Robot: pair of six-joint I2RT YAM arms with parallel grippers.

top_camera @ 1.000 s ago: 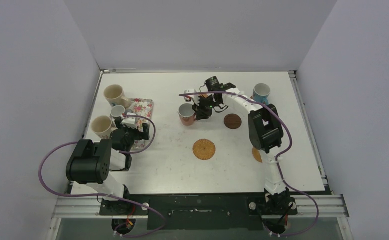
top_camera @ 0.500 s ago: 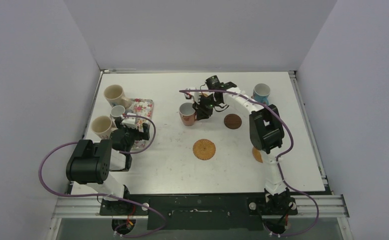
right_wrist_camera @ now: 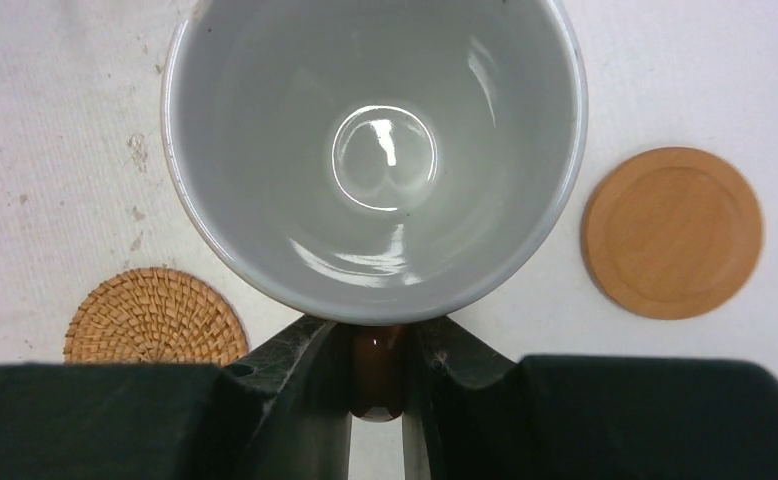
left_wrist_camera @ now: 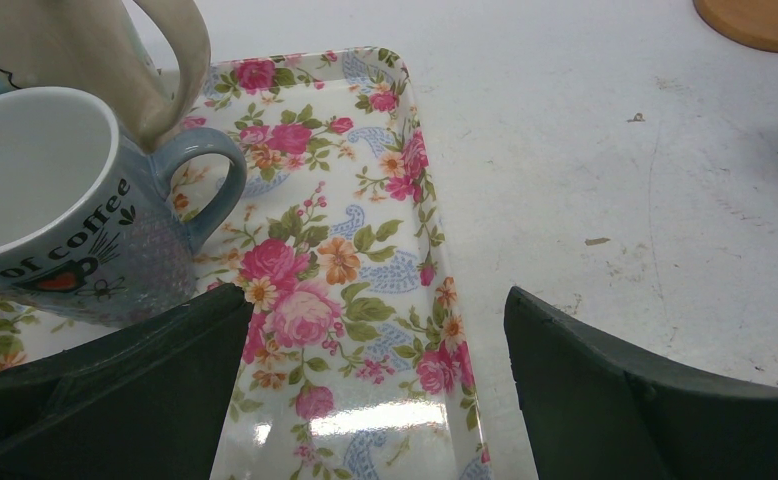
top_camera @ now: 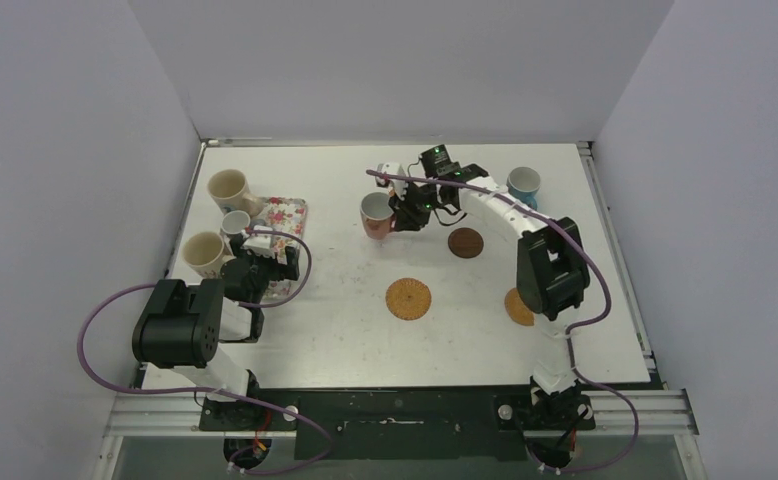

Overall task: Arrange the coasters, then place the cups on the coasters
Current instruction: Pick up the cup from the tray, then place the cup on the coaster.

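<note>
White table (top_camera: 345, 330), walled on three sides. Right gripper (right_wrist_camera: 377, 345) clamped on the handle of the salmon-pink cup (right_wrist_camera: 375, 150), mouth up, apparently lifted at far centre. Woven coaster (right_wrist_camera: 155, 315) lies toward the near edge from it, smooth tan coaster (right_wrist_camera: 673, 232) on the opposite side; right arm nearer both. Left gripper (left_wrist_camera: 376, 300) spread, empty, over floral tray (left_wrist_camera: 365, 250). Small grey cup (left_wrist_camera: 55, 210) beside it reads "of coffee".

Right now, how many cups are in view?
5: far cream cup, small grey cup and near cream cup at the floral tray, left; pink cup in the right gripper; blue cup far right.
</note>
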